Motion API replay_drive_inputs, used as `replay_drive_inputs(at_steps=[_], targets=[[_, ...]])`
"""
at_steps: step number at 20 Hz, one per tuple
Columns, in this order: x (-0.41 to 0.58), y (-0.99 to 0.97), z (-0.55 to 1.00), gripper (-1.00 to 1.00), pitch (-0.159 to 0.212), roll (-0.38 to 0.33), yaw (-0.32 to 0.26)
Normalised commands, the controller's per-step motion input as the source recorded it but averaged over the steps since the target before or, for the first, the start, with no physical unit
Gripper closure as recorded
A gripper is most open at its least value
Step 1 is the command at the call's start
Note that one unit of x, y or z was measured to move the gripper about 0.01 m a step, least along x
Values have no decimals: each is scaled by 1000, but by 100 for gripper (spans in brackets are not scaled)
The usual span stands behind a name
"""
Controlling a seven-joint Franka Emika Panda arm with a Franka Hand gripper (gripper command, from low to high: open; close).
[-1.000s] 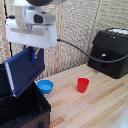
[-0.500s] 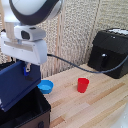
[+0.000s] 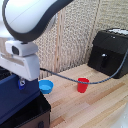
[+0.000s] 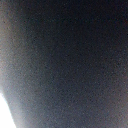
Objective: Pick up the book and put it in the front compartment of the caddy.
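Navy blue fills the lower corner on the exterior view's left: that is the book [image 3: 17, 97], a broad dark slab lying tilted over the top of the caddy [image 3: 37, 117], whose black fabric wall shows just beneath it; whether the book sits inside the front compartment or only rests across the rim, I cannot tell, since no divider is visible. White arm [image 3: 35, 17] looms huge above the book; its boxy wrist block hangs right over the book's upper edge, and the gripper [image 3: 21, 82] is barely glimpsed as a small dark piece below that block, touching or just at the book's surface; fingers spread or pinched, I cannot tell from here. Beside the book, toward the exterior view's right, a blue bowl [image 3: 46, 87] sits on the wooden table [image 3: 95, 107]; further right of the book stands the red cup [image 3: 83, 85], upright, apart from the bowl; well beyond that, a black boxy machine [image 3: 110, 52] sits against the woven wall, a dark cable [image 3: 100, 79] trailing across the front of the cup.

Wrist view now: almost all dark, blurred blue-black surface [image 4: 65, 60] pressed close to the lens, likely the book's cover; a pale bright patch at one corner; no fingers to be made out.
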Motion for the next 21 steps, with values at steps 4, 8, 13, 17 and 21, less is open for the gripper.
replay_drive_inputs(at_steps=[4, 8, 13, 17, 21], targets=[[102, 74, -6, 100, -51, 18, -85], [456, -342, 0, 100, -39, 77, -5], [235, -107, 0, -100, -3, 40, -5], [173, -199, 126, -100, -8, 59, -16], [225, -483, 219, -100, -16, 81, 81]])
